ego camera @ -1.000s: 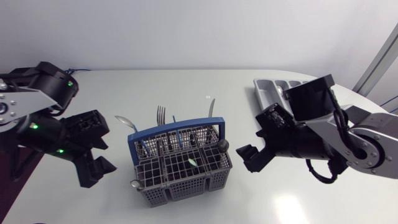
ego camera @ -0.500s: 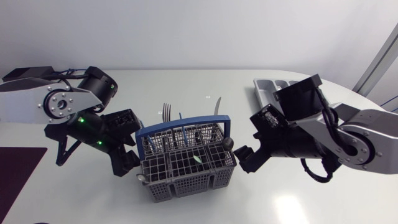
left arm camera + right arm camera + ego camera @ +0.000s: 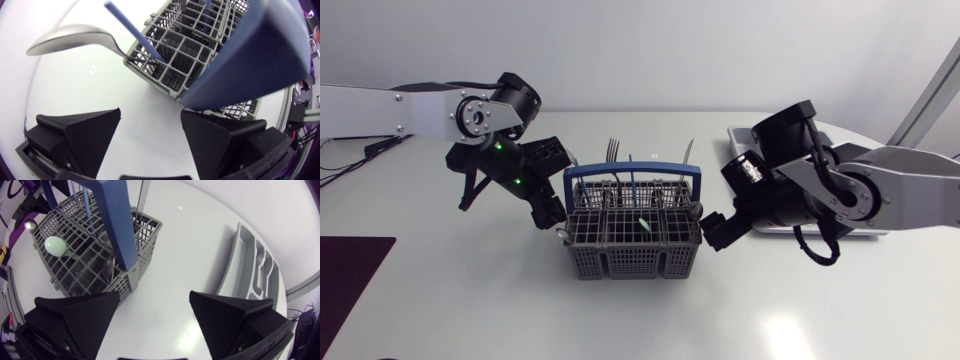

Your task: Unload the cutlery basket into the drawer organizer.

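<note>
While the head view is showing the cutlery basket (image 3: 633, 240) sitting near the middle of the table (image 3: 470, 300), with forks (image 3: 613, 150) and other pieces sticking up past its blue handle (image 3: 633, 172), I am judging the unloading as already begun. Nothing is being carried, and the drawer organizer (image 3: 738, 134) is lying behind my right arm, mostly covered by it, so its compartments are not showing from above. The left gripper (image 3: 548, 213) is hanging at the basket's left side and the right gripper (image 3: 713, 228) at its right side; whether either is touching the mesh I cannot tell from here. Across the left wrist view, the left gripper (image 3: 150, 120) is standing with its fingers spread and only bare table between them, a corner of the basket (image 3: 170, 65) lying just ahead. A spoon (image 3: 75, 40) is leaning out over the rim beside a blue utensil stem (image 3: 131, 27), while the blue handle (image 3: 260, 55) is looming so close that it is hiding most of the compartments. Through the right wrist view, the right gripper (image 3: 155, 300) is likewise gaping wide and pinching nothing, with the basket (image 3: 85, 255) ahead of one finger and the organizer (image 3: 245, 260) beyond the other, well apart from the basket. The organizer is running out of the frame, the slots that are showing appear to be holding some silver cutlery, and a pale green piece (image 3: 55, 245) in the basket is too indistinct to name.
</note>
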Motion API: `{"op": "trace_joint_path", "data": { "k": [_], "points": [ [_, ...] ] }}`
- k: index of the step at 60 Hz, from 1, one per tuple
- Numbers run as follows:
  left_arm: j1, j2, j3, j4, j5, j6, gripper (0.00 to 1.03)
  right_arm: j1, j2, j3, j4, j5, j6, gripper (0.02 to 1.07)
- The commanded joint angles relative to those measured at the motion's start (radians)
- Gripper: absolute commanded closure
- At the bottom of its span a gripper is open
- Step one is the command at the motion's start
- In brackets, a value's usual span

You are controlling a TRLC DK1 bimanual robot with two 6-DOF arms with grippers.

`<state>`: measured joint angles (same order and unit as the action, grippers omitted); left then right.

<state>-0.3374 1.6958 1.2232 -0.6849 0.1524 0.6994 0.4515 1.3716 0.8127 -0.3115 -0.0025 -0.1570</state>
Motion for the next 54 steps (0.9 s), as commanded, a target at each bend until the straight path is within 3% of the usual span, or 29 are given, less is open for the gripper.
{"op": "trace_joint_path", "data": {
  "k": [1,13,19,25,28,36,40,43,54],
  "points": [
    [-0.041,0.019,0.056,0.038,0.075,-0.047,0.06,0.013,0.04,0.043,0.035,-0.048,0.028,0.06],
    [0.031,-0.117,-0.064,0.051,0.075,0.006,0.06,-0.002,-0.066,-0.043,0.028,-0.045,0.01,0.06],
    [0.083,-0.3,-0.192,0.134,0.075,0.089,0.06,-0.028,-0.175,-0.099,0.015,-0.047,-0.021,0.06],
    [0.109,-0.487,-0.333,0.297,0.073,0.176,0.06,-0.034,-0.252,-0.142,0.006,-0.047,-0.046,0.06],
    [0.107,-0.551,-0.375,0.318,0.073,0.27,0.06,-0.034,-0.284,-0.164,0.006,-0.048,-0.055,0.06],
    [0.107,-0.581,-0.36,0.268,0.064,0.305,0.06,-0.028,-0.312,-0.191,0.0,-0.06,-0.058,0.06],
    [0.098,-0.625,-0.392,0.265,0.065,0.39,0.06,-0.023,-0.321,-0.204,0.002,-0.077,-0.061,0.06],
    [0.074,-0.68,-0.444,0.274,0.067,0.499,0.06,-0.002,-0.321,-0.207,-0.008,-0.077,-0.09,0.06],
    [-0.02,-0.729,-0.49,0.262,0.064,0.643,0.06,0.087,-0.305,-0.204,-0.047,-0.083,-0.122,0.06]
  ]
}}
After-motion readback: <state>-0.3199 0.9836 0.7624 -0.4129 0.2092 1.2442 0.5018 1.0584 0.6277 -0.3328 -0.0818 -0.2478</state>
